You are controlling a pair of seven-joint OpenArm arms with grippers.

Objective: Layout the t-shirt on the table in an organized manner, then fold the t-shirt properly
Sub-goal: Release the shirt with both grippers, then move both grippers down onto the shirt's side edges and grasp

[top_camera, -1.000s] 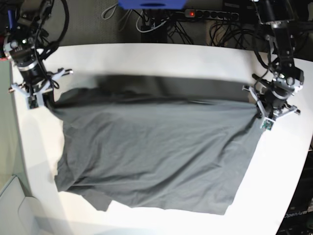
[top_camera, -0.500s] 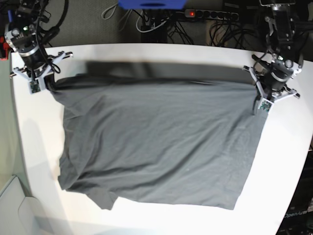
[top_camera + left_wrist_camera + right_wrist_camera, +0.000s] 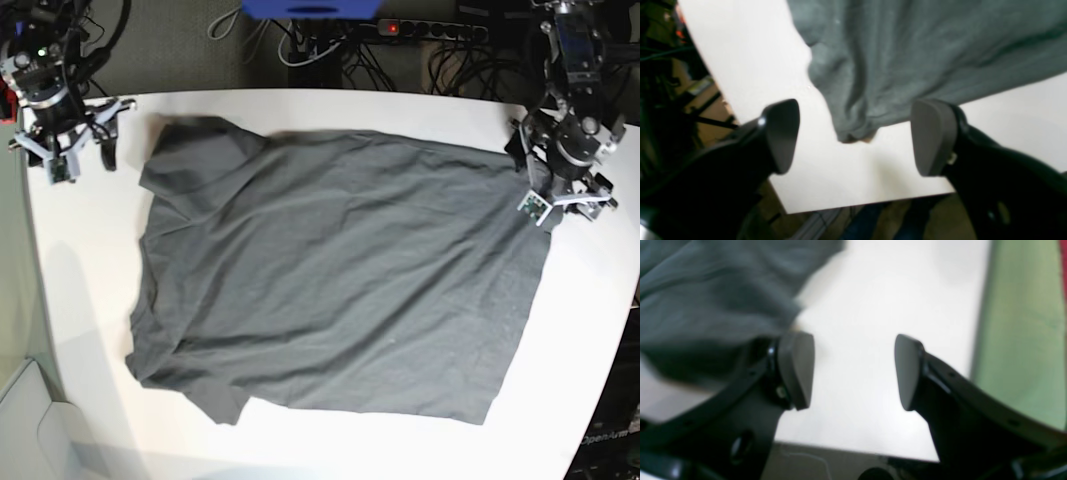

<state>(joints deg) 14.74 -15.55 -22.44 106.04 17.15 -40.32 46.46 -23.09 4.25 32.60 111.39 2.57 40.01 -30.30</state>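
Left claw (image 3: pixel 853 136): we see it spread wide with nothing between the pads, hanging just off the shirt's corner near the table's edge; in the base view it sits at the shirt's far right corner (image 3: pixel 557 190).

Right claw (image 3: pixel 853 371): jaws apart and empty too, bare table showing between them, cloth bunched beside one pad; in the base view it hangs near the far left corner (image 3: pixel 62 130), just clear of the cloth.

Shirt (image 3: pixel 335 275): it lies spread across the middle of the table (image 3: pixel 330 108), one broad sheet, hem side toward the left claw and sleeves toward the right claw.

Look: dark charcoal grey, soft, faintly creased all over. The near left sleeve is tucked and rumpled, the far left shoulder is folded over on itself, and the corner in the left wrist view (image 3: pixel 853 133) is puckered into a little peak.

Step in hand: we judge the layout is nearly done and the claws are free of the cloth; folding has not begun.

How to do it well: we'd tidy before folding, so pick the doubled far left shoulder and the tucked sleeve by their very edges and draw them outward, low and slow, so the rest of the sheet does not drag. Keep both claws clear of loose cloth when they travel.

Watch for: a pad snagging the puckered corner, or a pull from one side skewing the whole shirt.
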